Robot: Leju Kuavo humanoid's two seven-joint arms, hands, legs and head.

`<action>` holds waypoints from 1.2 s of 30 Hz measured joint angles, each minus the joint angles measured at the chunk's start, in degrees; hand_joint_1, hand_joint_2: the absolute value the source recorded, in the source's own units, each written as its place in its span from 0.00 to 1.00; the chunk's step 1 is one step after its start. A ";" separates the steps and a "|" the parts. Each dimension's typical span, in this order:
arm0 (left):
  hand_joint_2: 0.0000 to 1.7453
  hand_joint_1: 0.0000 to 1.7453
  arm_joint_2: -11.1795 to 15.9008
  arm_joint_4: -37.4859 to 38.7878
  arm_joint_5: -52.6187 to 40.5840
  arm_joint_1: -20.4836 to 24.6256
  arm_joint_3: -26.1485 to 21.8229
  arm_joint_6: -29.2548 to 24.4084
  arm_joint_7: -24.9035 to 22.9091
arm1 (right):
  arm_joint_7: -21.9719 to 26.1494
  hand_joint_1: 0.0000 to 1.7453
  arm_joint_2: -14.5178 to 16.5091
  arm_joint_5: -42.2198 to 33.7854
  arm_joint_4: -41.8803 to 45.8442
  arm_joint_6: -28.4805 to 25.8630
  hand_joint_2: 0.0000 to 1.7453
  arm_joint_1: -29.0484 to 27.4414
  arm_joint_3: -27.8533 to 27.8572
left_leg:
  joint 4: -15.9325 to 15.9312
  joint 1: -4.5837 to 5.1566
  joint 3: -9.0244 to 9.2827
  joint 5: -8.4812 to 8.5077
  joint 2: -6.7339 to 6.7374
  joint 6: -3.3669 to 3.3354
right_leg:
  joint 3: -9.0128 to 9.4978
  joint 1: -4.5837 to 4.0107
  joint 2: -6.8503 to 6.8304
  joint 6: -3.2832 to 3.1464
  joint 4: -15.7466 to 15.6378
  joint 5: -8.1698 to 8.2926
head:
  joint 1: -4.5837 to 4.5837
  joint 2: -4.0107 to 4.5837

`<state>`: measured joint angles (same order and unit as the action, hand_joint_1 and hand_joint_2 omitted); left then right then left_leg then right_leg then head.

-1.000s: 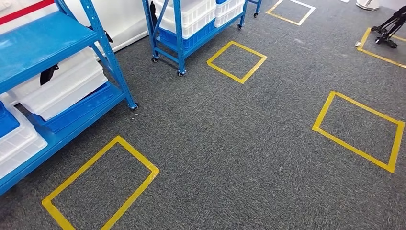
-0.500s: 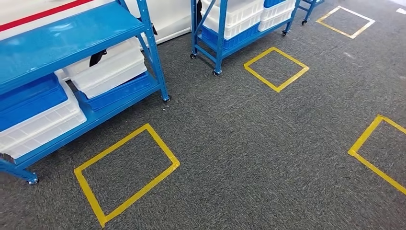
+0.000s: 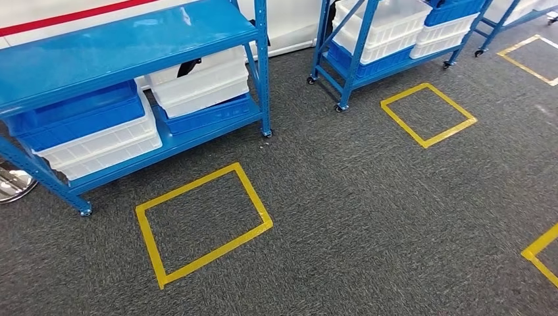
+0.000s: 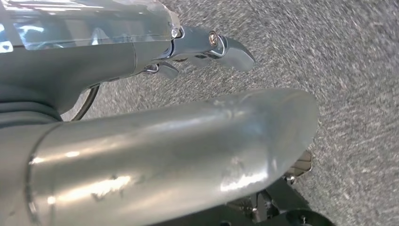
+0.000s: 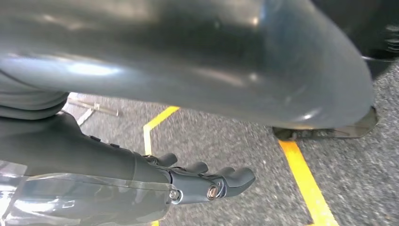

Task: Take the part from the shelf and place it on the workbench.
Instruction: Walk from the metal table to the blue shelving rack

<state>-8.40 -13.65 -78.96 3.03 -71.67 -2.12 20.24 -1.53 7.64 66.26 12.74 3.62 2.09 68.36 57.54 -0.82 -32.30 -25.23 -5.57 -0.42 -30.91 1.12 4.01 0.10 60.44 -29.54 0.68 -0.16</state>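
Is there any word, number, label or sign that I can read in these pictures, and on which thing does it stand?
None: no readable text in any view.
Shelf and bins: plain blue and white, no labels visible.
Floor tape: plain yellow outlines, unmarked.
Wall stripe: plain red, no writing.
Left hand and right hand: no markings legible.
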 joint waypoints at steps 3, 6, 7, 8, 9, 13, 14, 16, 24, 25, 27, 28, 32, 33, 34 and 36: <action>0.00 0.00 0.01 0.00 0.15 -0.05 -0.01 0.12 0.07 | -0.27 0.00 0.01 0.03 -0.03 -0.01 0.00 0.10 0.03 | 0.02 -0.03 -0.77 0.43 -1.97 1.22 | 0.63 -0.15 0.53 -0.47 -2.12 0.50 | -0.04 0.01; 0.00 0.00 0.13 0.00 0.19 -0.28 -0.04 0.22 0.08 | -0.41 0.00 0.07 0.03 -0.06 -0.04 0.00 0.15 0.03 | 2.63 0.02 -2.24 -1.23 0.55 1.98 | 0.90 0.00 -2.02 -1.67 -2.81 0.94 | -0.35 0.00; 0.00 0.00 0.16 0.00 0.19 -0.26 -0.04 0.28 0.09 | -0.45 0.00 0.09 0.03 -0.08 -0.05 0.00 0.05 0.04 | 5.63 0.06 -3.55 -3.02 2.43 2.07 | 0.93 -0.03 -2.98 -2.02 -2.96 1.01 | -0.53 -0.01; 0.00 0.00 0.16 0.00 0.19 -0.19 -0.04 0.34 0.09 | -0.47 0.00 0.09 0.03 -0.09 -0.04 0.00 -0.05 0.07 | 9.51 0.11 -5.34 -5.09 3.86 2.19 | 0.87 -0.16 -3.87 -2.27 -2.99 0.98 | -0.69 -0.02; 0.00 0.00 0.14 0.01 0.19 -0.14 -0.04 0.40 0.10 | -0.48 0.00 0.09 0.04 -0.11 -0.03 0.00 -0.12 0.12 | 13.53 0.06 -7.12 -6.87 4.53 2.34 | 0.81 -0.29 -4.89 -2.38 -2.97 0.94 | -0.75 -0.01; 0.00 0.00 0.14 0.01 0.17 -0.36 -0.05 0.51 0.10 | -0.50 0.00 0.12 0.05 -0.15 -0.03 0.00 0.01 0.26 | 11.32 0.08 -4.69 -4.53 5.98 2.36 | 0.97 -0.51 -8.33 -2.26 -2.91 0.74 | -0.74 -0.01; 0.00 0.00 0.18 0.01 0.16 -0.37 -0.06 0.52 0.11 | -0.51 0.00 0.14 0.07 -0.15 -0.02 0.00 0.06 0.26 | 6.79 0.18 -2.10 -3.03 7.25 2.11 | 1.16 -0.58 -9.02 -2.12 -2.89 0.62 | -0.75 -0.01; 0.00 0.00 0.25 0.01 0.14 -0.25 -0.07 0.56 0.11 | -0.73 0.00 0.19 0.12 -0.17 0.01 0.00 0.13 0.29 | 0.84 0.56 1.12 -1.53 9.18 1.42 | 1.45 -0.85 -10.18 -1.64 -2.79 0.37 | -0.68 -0.01; 0.00 0.00 0.27 -0.01 0.11 -0.61 -0.08 0.72 -0.06 | -1.80 0.00 0.20 -0.06 -0.19 -0.17 0.00 0.38 0.66 | -1.01 0.14 1.26 -0.30 5.93 -0.81 | -3.08 -0.42 -4.83 0.24 8.46 -6.41 | 0.08 -0.01; 0.00 0.00 0.27 -0.01 0.14 -0.61 -0.08 0.76 0.10 | -1.73 0.00 0.20 -0.25 -0.19 -0.23 0.00 0.35 0.89 | -0.98 0.16 1.17 -0.31 5.46 -0.84 | -4.85 -0.35 -4.42 0.35 11.70 -7.35 | 0.10 -0.01; 0.00 0.00 0.26 -0.01 0.15 -0.68 -0.09 0.87 0.43 | -1.43 0.00 0.20 -0.42 -0.19 -0.28 0.00 0.30 1.29 | -0.89 0.16 1.22 -0.43 4.60 -0.72 | -6.01 -0.23 -4.24 0.48 12.70 -5.82 | 0.10 0.00; 0.00 0.00 0.26 -0.01 0.15 -0.71 -0.09 0.92 0.55 | -1.27 0.00 0.20 -0.43 -0.19 -0.27 0.00 0.28 1.40 | -0.83 0.14 1.36 -0.54 4.26 -0.58 | -5.01 -0.13 -4.22 0.47 9.89 -3.62 | 0.10 0.00; 0.00 0.00 0.25 0.00 0.15 -0.67 -0.09 0.96 0.78 | -0.97 0.00 0.21 -0.43 -0.19 -0.27 0.00 0.26 1.61 | -0.19 0.40 1.35 -1.39 3.50 0.72 | -0.32 -0.12 -3.60 0.01 -1.70 1.26 | 0.06 -0.01; 0.00 0.00 0.26 0.00 0.15 -0.66 -0.09 0.96 0.81 | -0.94 0.00 0.22 -0.43 -0.19 -0.27 0.00 0.30 1.64 | -0.15 0.43 1.32 -1.56 3.44 1.12 | -0.30 -0.31 -3.58 -0.26 -1.80 1.02 | 0.03 -0.01; 0.00 0.00 0.26 0.00 0.15 -0.66 -0.09 0.96 0.82 | -0.91 0.00 0.22 -0.43 -0.19 -0.27 0.00 0.33 1.67 | -0.19 0.33 1.40 -1.67 3.39 1.46 | -0.24 -0.32 -3.63 -0.62 -1.84 1.00 | 0.00 -0.01; 0.00 0.00 0.29 -0.01 0.15 -0.68 -0.09 0.96 0.86 | -0.84 0.00 0.21 -0.44 -0.19 -0.28 0.00 0.32 1.73 | 1.18 0.13 1.08 -2.61 3.87 2.10 | 0.06 -0.29 -3.86 -1.37 -2.06 0.95 | -0.14 0.00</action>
<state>-8.11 -13.66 -78.82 2.35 -71.76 -1.16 21.10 -2.37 7.86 65.83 12.55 3.33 2.41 70.09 58.73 -0.69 -31.22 -27.83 -1.71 1.69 -30.85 0.83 0.15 -1.27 58.38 -28.59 0.54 -0.16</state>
